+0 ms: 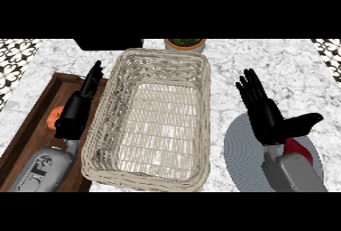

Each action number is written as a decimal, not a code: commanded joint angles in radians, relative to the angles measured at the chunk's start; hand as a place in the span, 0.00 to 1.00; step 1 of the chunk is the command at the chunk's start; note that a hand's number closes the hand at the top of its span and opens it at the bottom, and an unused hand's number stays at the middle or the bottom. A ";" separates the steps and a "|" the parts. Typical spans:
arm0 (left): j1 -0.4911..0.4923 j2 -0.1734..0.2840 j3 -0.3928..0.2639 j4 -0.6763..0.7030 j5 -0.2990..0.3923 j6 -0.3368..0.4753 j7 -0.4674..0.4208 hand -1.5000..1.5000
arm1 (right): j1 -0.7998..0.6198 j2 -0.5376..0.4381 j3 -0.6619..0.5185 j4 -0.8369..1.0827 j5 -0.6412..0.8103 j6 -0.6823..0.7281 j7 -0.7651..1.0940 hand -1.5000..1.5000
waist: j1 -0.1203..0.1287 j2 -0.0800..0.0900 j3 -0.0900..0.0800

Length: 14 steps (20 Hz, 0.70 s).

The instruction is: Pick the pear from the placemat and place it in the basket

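In the middle of the white-and-grey marbled counter [293, 72] sits a long rectangular basket of pale woven wicker [113, 135], its length running from the near edge toward the far edge and its open weave showing nothing inside. At the counter's near right corner lies a round grey placemat [241, 153], touching or just beside the basket's right wall. The robot's right hand [268, 118] hovers over this mat, palm up on edge, its black fingers straight and pointing toward the far edge and its thumb spread out to the right; it holds nothing. Just under its wrist a small red shape [297, 148] shows on the mat, mostly hidden by the forearm, so I cannot tell whether this is the pear. Along the left edge lies a dark brown wooden tray [41, 113], and the left hand [75, 115] is above it close beside the basket's left wall, fingers straight and open, with a small orange object [53, 118] peeping out beside it. At the far edge stand a potted plant [184, 43] and a black object [106, 43].
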<state>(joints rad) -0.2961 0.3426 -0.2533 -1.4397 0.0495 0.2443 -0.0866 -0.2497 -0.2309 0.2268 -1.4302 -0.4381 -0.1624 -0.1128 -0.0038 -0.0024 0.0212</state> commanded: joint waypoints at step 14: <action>0.088 0.140 0.105 -0.105 0.010 -0.090 0.087 0.50 | 0.238 -0.095 -0.074 -0.488 -0.251 0.207 0.099 0.00 | -0.011 -0.005 -0.022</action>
<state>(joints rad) -0.2105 0.4737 -0.1565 -1.5015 0.0612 0.1599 -0.0549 -0.0718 -0.2821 0.1577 -1.7567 -0.7603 0.1396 -0.0547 -0.0126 -0.0056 0.0025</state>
